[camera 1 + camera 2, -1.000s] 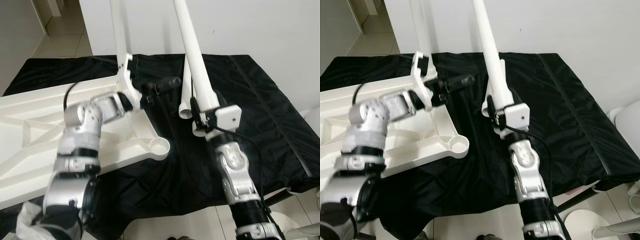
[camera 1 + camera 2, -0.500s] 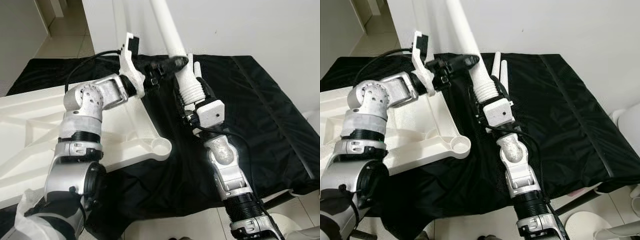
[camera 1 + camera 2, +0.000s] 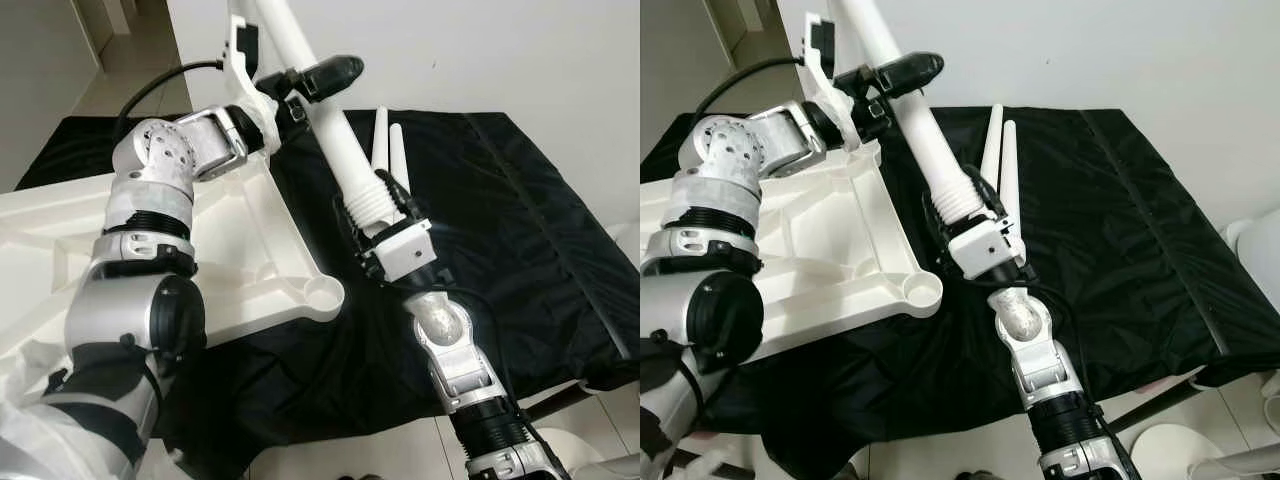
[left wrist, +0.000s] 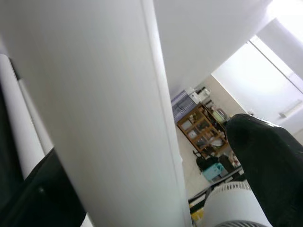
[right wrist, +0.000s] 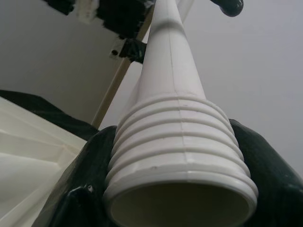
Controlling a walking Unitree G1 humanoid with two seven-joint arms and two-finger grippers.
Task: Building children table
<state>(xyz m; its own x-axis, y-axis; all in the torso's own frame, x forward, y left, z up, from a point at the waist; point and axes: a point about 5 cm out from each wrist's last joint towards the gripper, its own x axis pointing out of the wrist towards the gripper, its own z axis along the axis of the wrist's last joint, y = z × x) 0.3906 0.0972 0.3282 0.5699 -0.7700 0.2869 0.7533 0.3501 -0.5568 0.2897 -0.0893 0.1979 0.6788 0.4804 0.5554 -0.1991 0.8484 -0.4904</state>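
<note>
A long white table leg (image 3: 325, 125) slants up to the left over the table. My right gripper (image 3: 380, 212) is shut on its ribbed, threaded end (image 5: 177, 142), a black finger (image 5: 75, 198) pressing on either side. Higher up, my left gripper (image 3: 312, 78) straddles the shaft, open; one finger (image 4: 270, 161) stands a little off the leg (image 4: 94, 94), the other lies against it. The white tabletop (image 3: 60, 250) lies upside down on the left, and its corner socket (image 3: 322, 293) is below and left of the held end.
Two more white legs (image 3: 384, 140) lie side by side on the black cloth (image 3: 520, 200) behind my right gripper. The cloth covers a table whose front edge drops to a tiled floor. A white wall stands close behind.
The right gripper has swung the leg from nearly upright to a left slant and kept its threaded end at about the same height. The left gripper has risen from the tabletop's edge and closed in around the shaft.
</note>
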